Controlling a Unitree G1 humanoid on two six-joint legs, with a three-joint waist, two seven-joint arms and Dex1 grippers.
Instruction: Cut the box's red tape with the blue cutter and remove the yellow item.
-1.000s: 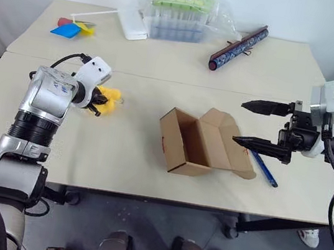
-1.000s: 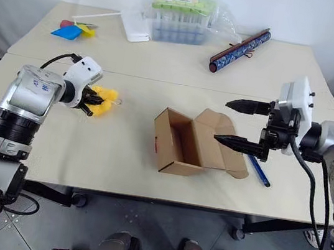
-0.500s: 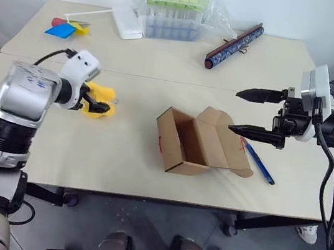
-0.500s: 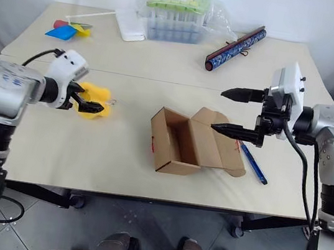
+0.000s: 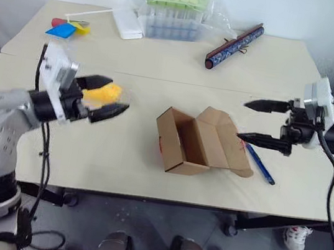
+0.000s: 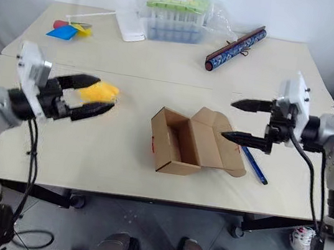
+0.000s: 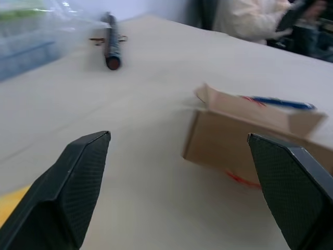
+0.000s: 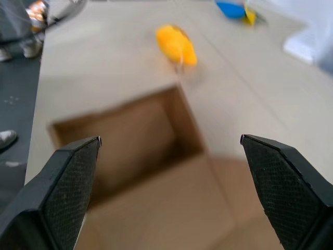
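Note:
The box (image 5: 188, 144) lies open in the middle of the table, flaps spread and inside bare. Bits of red tape (image 7: 239, 178) cling to its side and to a flap. The blue cutter (image 5: 259, 164) lies on the table just right of the box. The yellow item (image 5: 103, 94) rests on the table to the box's left. My left gripper (image 5: 118, 94) hovers open over it, pointing toward the box, with nothing held. My right gripper (image 5: 244, 119) is open above the box's right flap, over the cutter. The right wrist view looks into the box (image 8: 130, 135) toward the yellow item (image 8: 177, 44).
At the back stand a clear tube case (image 5: 174, 16), a white flat pack (image 5: 125, 23), a dark patterned roll (image 5: 238, 38) and a blue-yellow pinwheel (image 5: 68, 25). A person (image 7: 250, 18) sits beyond the table's right side.
My left gripper opened, let go of the yellow item and drew back, swinging round toward the box. The item stays on the table. The right gripper shifted slightly right.

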